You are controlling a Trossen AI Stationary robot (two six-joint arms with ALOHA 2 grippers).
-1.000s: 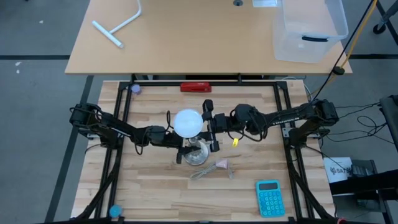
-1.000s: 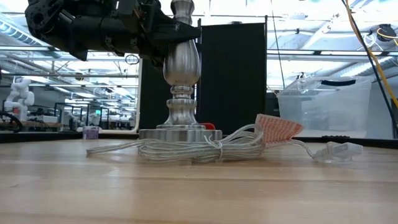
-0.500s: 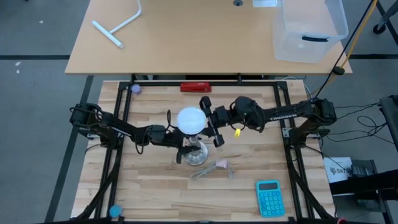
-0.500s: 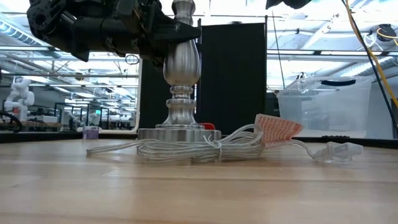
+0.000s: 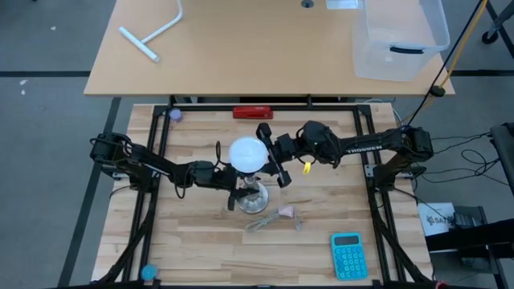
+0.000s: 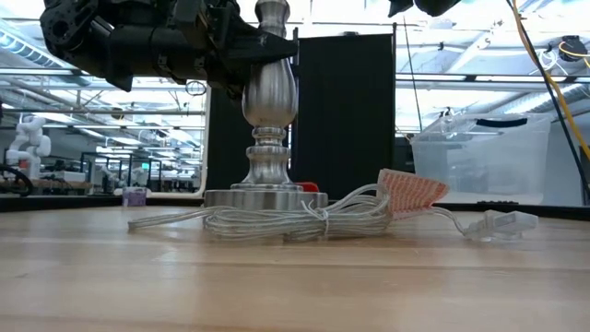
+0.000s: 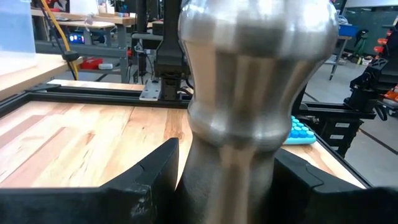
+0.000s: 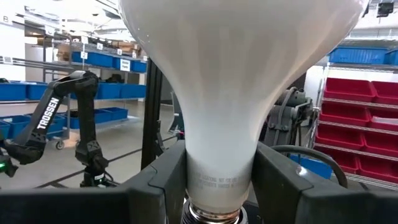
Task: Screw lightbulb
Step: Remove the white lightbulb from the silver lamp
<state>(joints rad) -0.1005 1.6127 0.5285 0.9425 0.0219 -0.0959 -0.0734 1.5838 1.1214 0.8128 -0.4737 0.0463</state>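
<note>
Nearest the low camera: bare wooden worktop (image 6: 295,277), then a coil of clear cord (image 6: 277,221) with a clear plug (image 6: 498,223) and a pink-patterned tag (image 6: 412,192), all touching the boards. Behind the coil, upright: silver lamp stand (image 6: 269,120), round foot flat on the worktop. Clamped on its bulging stem from the robot's left: left gripper (image 5: 234,183), jaws closed on the stand, one dark finger (image 7: 149,171) on each side in the left wrist view.

Above the stand: lightbulb (image 5: 247,154), white, round domed head narrowing to a slim neck with fine grey print and a silvery screw base (image 8: 214,214) just showing. Seated directly over the stand top, seen from overhead. Gripped at the neck by the right gripper (image 5: 271,154), jaws closed on the bulb, fingers (image 8: 158,186) pressed to both sides.

Against a second ago: right wrist rolled, its jaw block now angled across the bulb instead of standing square, arm shifted slightly toward the far edge; bulb head nudged the same way. Stand, cord and left arm unchanged.

Room around: teal calculator (image 5: 348,255) near the worktop's right front corner, well apart. Red bar (image 5: 253,112) at the far edge, small purple object (image 5: 175,115) at the far left corner. Beyond, a second table with a clear bin (image 5: 401,36) and a white T-shaped pipe (image 5: 152,36).
</note>
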